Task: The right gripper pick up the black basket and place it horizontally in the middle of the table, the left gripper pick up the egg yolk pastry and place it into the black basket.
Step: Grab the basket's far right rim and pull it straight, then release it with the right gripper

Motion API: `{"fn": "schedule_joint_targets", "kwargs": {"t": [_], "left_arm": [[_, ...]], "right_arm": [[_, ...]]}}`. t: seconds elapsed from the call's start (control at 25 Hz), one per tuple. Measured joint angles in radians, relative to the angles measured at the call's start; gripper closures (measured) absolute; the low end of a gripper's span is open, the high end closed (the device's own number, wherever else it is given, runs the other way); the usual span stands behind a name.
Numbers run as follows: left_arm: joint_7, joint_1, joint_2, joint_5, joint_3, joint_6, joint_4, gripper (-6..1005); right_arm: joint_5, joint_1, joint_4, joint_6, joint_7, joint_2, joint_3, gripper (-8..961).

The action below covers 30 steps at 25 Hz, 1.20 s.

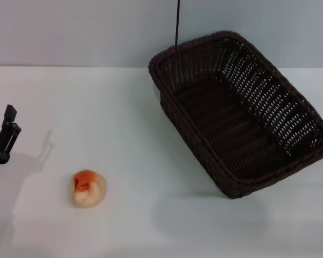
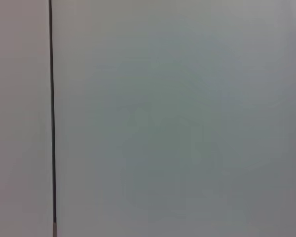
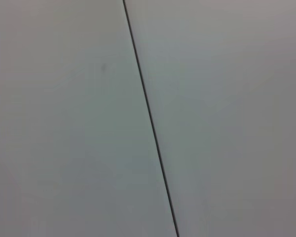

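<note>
In the head view the black basket (image 1: 239,113) sits at the right back of the white table (image 1: 140,123), turned at a slant, its mouth up and empty. The egg yolk pastry (image 1: 88,187) lies on the table at the front left, orange top up. My left gripper (image 1: 4,141) shows at the left edge, above the table and well to the left of the pastry, holding nothing. My right gripper is out of view. Both wrist views show only plain pale surface with a thin dark line.
A grey wall (image 1: 86,32) runs behind the table, with a thin dark vertical seam (image 1: 177,21) above the basket. Bare tabletop lies between the pastry and the basket.
</note>
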Motion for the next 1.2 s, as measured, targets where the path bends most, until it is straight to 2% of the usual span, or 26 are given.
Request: {"fn": "schedule_joint_targets", "kwargs": {"t": [0.36,0.52,0.6,0.76,0.88,0.96,1.0,1.04,1.16,1.2], "left_arm": [[-0.014,0.01,0.005,-0.003,-0.018,-0.02,0.006,185],[-0.018,0.018,0.004,-0.003,-0.043,-0.006,-0.009,185],[-0.032,0.019,0.005,-0.003,-0.051,0.004,-0.015,185],[-0.054,0.019,0.003,-0.002,-0.054,0.012,-0.018,185],[-0.106,0.019,0.001,0.003,-0.049,0.026,-0.022,185],[-0.106,0.019,0.001,0.003,-0.049,0.026,-0.022,185],[-0.108,0.019,0.0,0.003,-0.048,0.027,-0.023,185],[-0.109,0.02,-0.001,0.005,-0.04,0.028,-0.034,185],[-0.109,0.024,0.0,0.007,-0.01,0.035,-0.038,186],[-0.11,0.026,0.0,0.007,-0.002,0.035,-0.037,186]], "right_arm": [[-0.007,-0.016,0.022,-0.087,-0.054,-0.005,-0.005,264],[-0.04,-0.049,-0.066,-0.114,0.082,-0.011,-0.02,265],[-0.094,-0.065,-0.191,-0.099,0.244,-0.012,-0.035,265],[-0.325,-0.071,-0.594,-0.044,0.732,-0.016,-0.049,265],[-0.509,-0.042,-0.903,-0.047,1.121,-0.033,-0.049,265],[-0.618,-0.014,-1.08,-0.083,1.324,-0.052,-0.049,265],[-0.724,0.027,-1.224,-0.128,1.489,-0.079,-0.05,265],[-0.724,0.027,-1.224,-0.128,1.489,-0.079,-0.05,265],[-0.974,0.146,-1.376,-0.233,1.723,-0.142,-0.054,266],[-1.045,0.179,-1.395,-0.263,1.759,-0.155,-0.057,266]]}}
